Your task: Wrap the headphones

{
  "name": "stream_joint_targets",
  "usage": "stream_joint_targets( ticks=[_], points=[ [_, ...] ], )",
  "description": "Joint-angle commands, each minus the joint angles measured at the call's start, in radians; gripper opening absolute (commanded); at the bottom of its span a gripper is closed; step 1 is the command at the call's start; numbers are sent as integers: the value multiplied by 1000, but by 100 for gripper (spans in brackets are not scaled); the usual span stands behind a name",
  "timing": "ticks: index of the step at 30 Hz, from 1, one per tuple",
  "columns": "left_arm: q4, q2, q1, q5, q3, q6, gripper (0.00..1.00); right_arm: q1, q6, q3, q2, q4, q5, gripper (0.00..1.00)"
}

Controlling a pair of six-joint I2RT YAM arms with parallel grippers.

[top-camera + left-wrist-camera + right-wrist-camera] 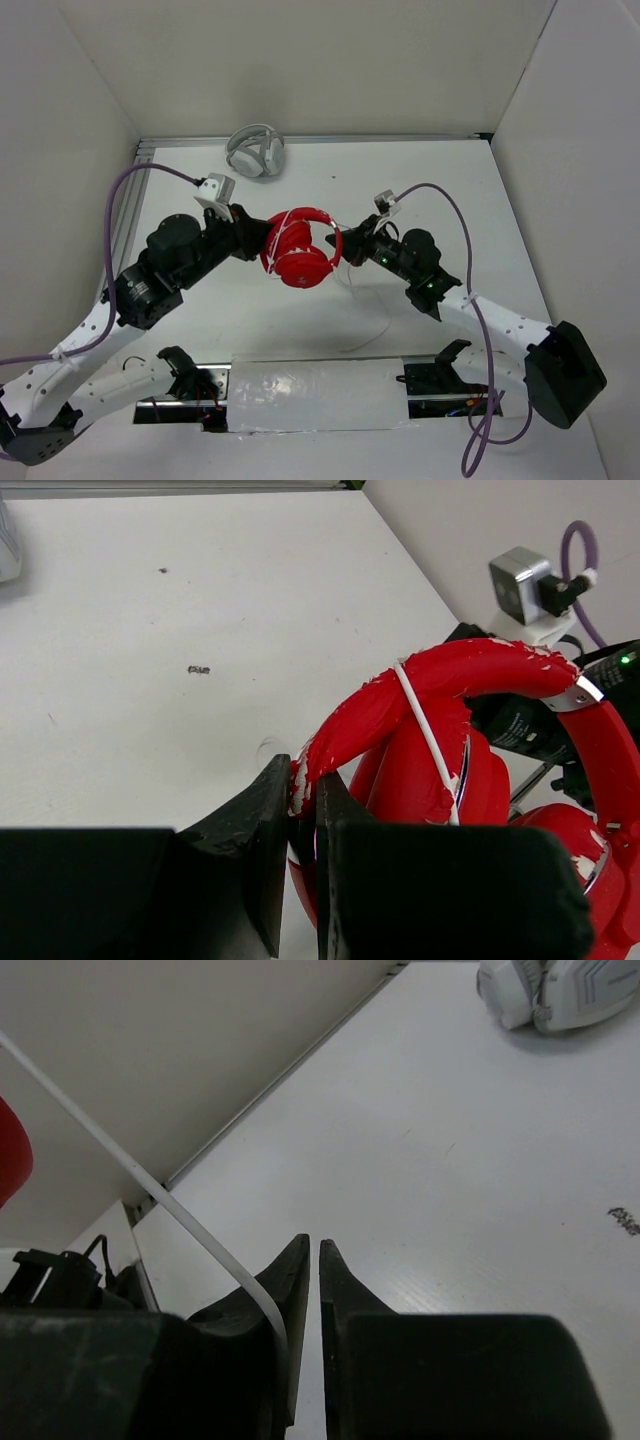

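Top view: two robot arms reach in from the near edge of a white counter (pixel 450 200). There are two sets of headphones. One pair of red headphones (pixel 297 250) sits between the arms at the middle of the counter. One pair of white-grey headphones (pixel 255 152) lies well apart at the far edge. The left tool (pixel 258 243) meets the red pair on its left side, and the right tool (pixel 345 243) is just beside it on the right. One thin white cable (pixel 338 228) crosses the red pair toward the right tool.

Left wrist view: the left tool (pixel 303 780) is clenched on the end of the curved red headband (pixel 450 675), with one finger on each side. The white cable (pixel 425 730) runs once over the band. The other arm's wrist camera (pixel 520 585) shows behind.

Right wrist view: the right tool (pixel 311 1248) has its two fingers almost together, leaving a thin slit. The cable (pixel 150 1195) slants down from the upper left and across the left finger, outside that slit. The white-grey headphones (pixel 560 990) rest on the counter (pixel 450 1210) at the upper right.
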Motion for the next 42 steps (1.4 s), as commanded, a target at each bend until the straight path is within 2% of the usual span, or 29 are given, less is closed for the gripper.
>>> stream_joint_targets(
  ticks=[1,2,4,14,18,20,22,24,26,28,31,32,37,40,42],
  points=[
    [247,-87,20,-72,28,-79,0,-23,0,-27,42,-80,-34,18],
    [247,-88,19,-83,28,-88,0,-21,-13,-27,71,-73,-98,21],
    [250,-85,20,-97,36,-110,0,3,-21,-24,111,-57,-125,28],
    [309,-12,20,-172,117,-102,0,178,-33,-40,223,56,-84,41],
    [319,5,20,-144,148,-94,0,244,-70,11,284,53,-82,53],
    [310,11,20,-140,168,-87,0,281,-86,38,296,26,-21,61],
    [310,8,20,-147,171,-76,0,299,-89,32,292,32,14,63],
    [317,1,20,-155,171,-71,0,301,-77,19,283,47,30,56],
    [323,-5,20,-160,171,-59,0,301,-75,-4,280,77,25,38],
    [330,-5,20,-167,177,-48,0,305,-81,-35,272,113,5,24],
    [343,10,20,-198,199,-22,0,325,-93,-53,266,150,11,15],
    [342,25,20,-203,218,-15,0,336,-96,-61,266,165,22,0],
    [374,65,20,-250,264,60,0,403,-101,-135,224,177,149,0],
    [408,102,20,-389,303,151,0,416,-47,-198,168,153,217,0],
    [449,122,22,-431,314,241,0,425,0,-242,131,144,241,0]
  ],
)
